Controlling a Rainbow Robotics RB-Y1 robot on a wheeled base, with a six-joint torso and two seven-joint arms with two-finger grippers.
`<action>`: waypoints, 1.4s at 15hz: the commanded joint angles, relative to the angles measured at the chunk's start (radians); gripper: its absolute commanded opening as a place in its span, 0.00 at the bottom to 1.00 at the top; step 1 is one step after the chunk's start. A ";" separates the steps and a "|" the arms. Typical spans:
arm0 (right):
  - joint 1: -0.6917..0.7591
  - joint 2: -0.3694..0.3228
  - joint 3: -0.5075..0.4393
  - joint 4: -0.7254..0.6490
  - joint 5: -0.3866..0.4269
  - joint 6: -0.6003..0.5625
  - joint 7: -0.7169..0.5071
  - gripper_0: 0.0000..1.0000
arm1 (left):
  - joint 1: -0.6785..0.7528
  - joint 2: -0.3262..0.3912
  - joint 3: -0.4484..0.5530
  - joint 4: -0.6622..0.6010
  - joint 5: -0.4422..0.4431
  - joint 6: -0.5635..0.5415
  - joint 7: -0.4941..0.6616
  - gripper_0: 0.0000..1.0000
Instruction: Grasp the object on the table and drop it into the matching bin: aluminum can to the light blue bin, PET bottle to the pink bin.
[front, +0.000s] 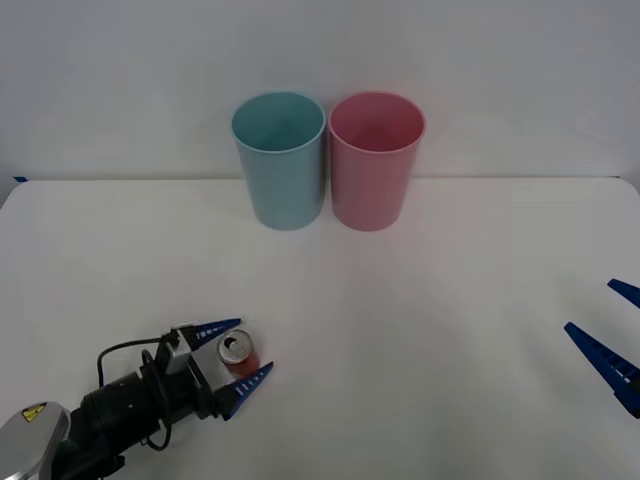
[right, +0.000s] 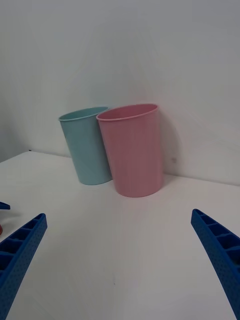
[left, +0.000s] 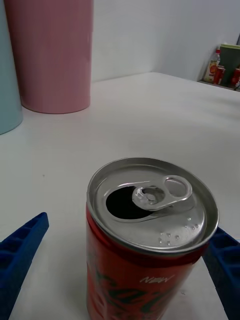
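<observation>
A: Where is the small red aluminum can (front: 238, 353) with the silver lid?

B: Lower left of the front frame, upright on the wide white tabletop (front: 420, 320). Its mouth is open and the pull tab lies on the lid; the left wrist frame shows that close up (left: 150, 235).

A: And the left gripper (front: 238, 352)?

B: Spread, with the can between its 2 blue ribbed fingers (front: 216, 328), 1 on each side. In the left wrist frame 1 finger (left: 20, 255) stands apart from the can, while the other sits just beside it; I cannot tell whether it touches.

A: The bins?

B: The tall light blue plastic cup-shaped bin (front: 280, 160) and the tall pink plastic cup-shaped bin (front: 375, 160) stand side by side at the upper centre of the front frame, blue on the left, well apart from the can.

A: The right gripper (front: 612, 335)?

B: At the right edge of the front frame, above the tabletop, fingers spread wide, pinching nothing.
</observation>
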 joint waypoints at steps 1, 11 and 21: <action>0.000 0.000 0.000 0.000 0.000 0.000 0.000 1.00 | 0.001 0.000 0.000 0.000 -0.001 0.001 -0.004 0.06; 0.000 0.000 0.000 0.000 0.000 0.000 0.000 1.00 | 0.000 0.000 0.017 -0.002 0.010 0.009 0.004 0.00; 0.000 0.000 0.000 0.000 0.000 0.000 0.000 1.00 | -0.002 0.072 0.089 -0.086 0.189 0.076 0.070 0.00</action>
